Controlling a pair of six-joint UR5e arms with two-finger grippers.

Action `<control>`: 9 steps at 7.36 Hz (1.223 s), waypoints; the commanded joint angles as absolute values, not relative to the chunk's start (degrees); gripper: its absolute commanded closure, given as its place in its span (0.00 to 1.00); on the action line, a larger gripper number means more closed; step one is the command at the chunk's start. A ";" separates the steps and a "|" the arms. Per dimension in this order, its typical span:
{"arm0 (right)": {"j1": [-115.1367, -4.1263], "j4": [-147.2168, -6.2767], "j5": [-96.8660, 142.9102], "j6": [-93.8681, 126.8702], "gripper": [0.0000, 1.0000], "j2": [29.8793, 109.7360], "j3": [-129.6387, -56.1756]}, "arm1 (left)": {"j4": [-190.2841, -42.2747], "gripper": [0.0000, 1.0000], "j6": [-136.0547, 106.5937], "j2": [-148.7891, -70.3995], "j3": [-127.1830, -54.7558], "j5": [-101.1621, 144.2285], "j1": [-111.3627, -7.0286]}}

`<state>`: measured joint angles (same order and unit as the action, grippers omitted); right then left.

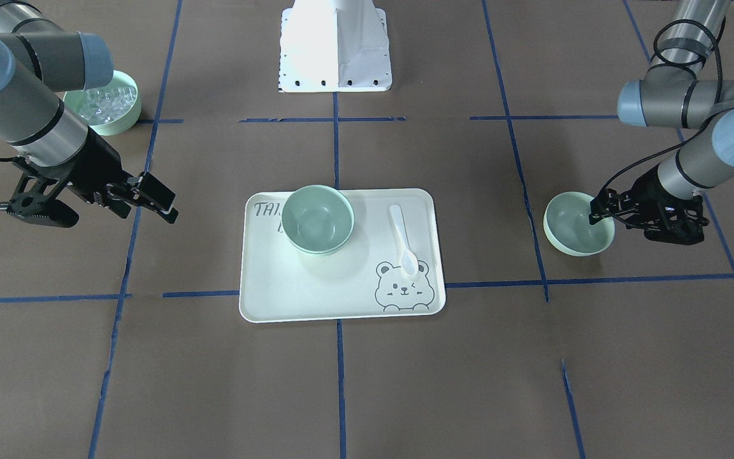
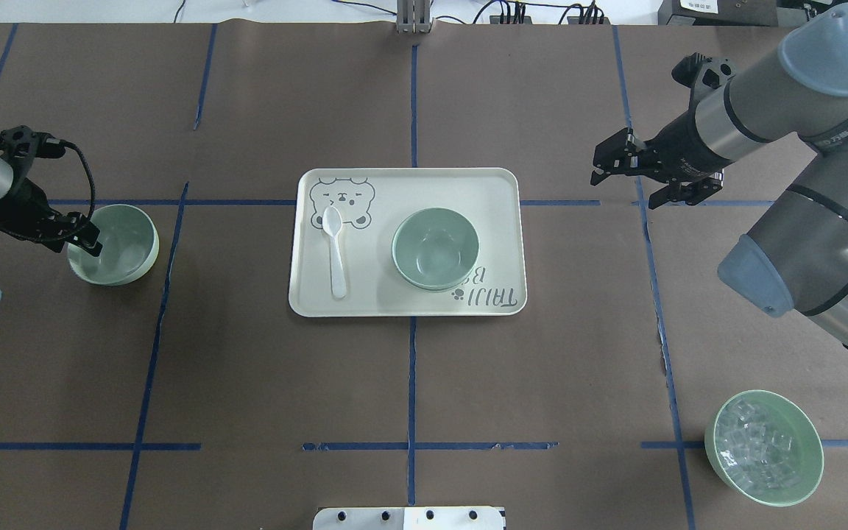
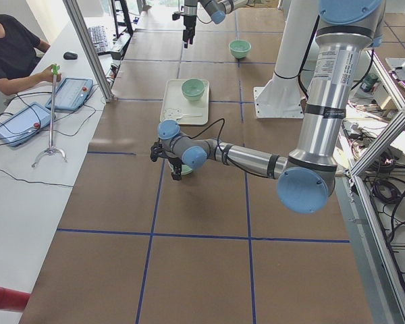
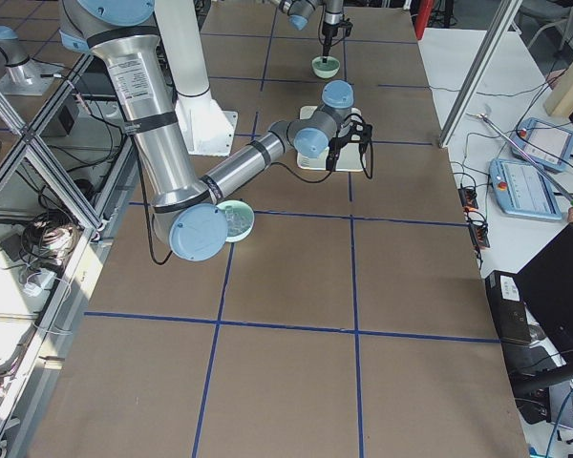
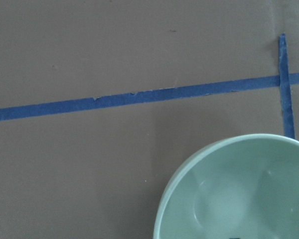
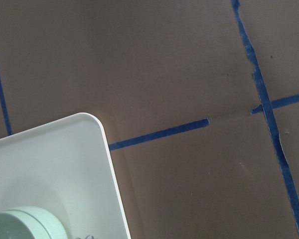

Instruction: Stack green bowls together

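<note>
Two robot arms reach over a brown table marked with blue tape lines. The left pincer (image 1: 598,210) is tilted down at the rim of a single green bowl (image 1: 571,226), which sits upright on the table. Its fingertips meet the side of the rim nearest the arm, and one tip seems to dip inside. It cannot be told how far apart the fingers are, or whether they clamp the rim. The right pincer (image 1: 149,211) hangs above bare table with its fingers spread wide, holding nothing. Between the two pincers, well apart from each, lies a pale bear-print tray (image 1: 278,296). On the tray stands a stack of green bowls (image 1: 317,217); a doubled rim suggests two nested, upright. A white spoon (image 1: 402,239) lies on the tray beside the stack, on the side toward the left pincer. Behind the right pincer, nearer the robot's base, sits an ice bowl (image 1: 109,102) filled with clear cubes.
</note>
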<state>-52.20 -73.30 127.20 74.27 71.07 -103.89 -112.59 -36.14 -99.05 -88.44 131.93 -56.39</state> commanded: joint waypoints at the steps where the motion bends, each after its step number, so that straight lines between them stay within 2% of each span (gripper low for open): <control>1: -52.29 -73.21 127.35 74.27 0.00 71.19 -103.97 | -112.59 1.00 -36.04 -99.14 -88.33 131.84 -56.25; 3: -52.29 -73.13 127.44 74.27 0.00 71.80 -104.15 | -112.50 1.00 -36.56 -99.23 -91.47 131.92 -56.34; 4: -52.47 -73.04 127.44 74.27 0.00 71.81 -104.24 | -111.46 1.00 -38.65 -99.49 -97.85 132.10 -56.42; 6: -53.26 -73.12 127.62 74.18 0.00 72.51 -104.41 | -111.36 1.00 -57.11 -111.81 -97.92 132.01 -54.51; 8: -56.06 -73.13 128.66 70.35 0.00 74.69 -104.33 | -111.18 1.00 -74.62 -123.08 -95.38 126.61 -42.77; 9: -57.12 -73.04 128.93 67.18 0.00 76.10 -104.24 | -111.18 1.00 -77.49 -128.01 -91.53 122.73 -39.67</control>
<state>-55.62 -73.10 128.40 70.83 74.44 -104.34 -111.23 -70.66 -121.21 -95.21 127.33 -44.81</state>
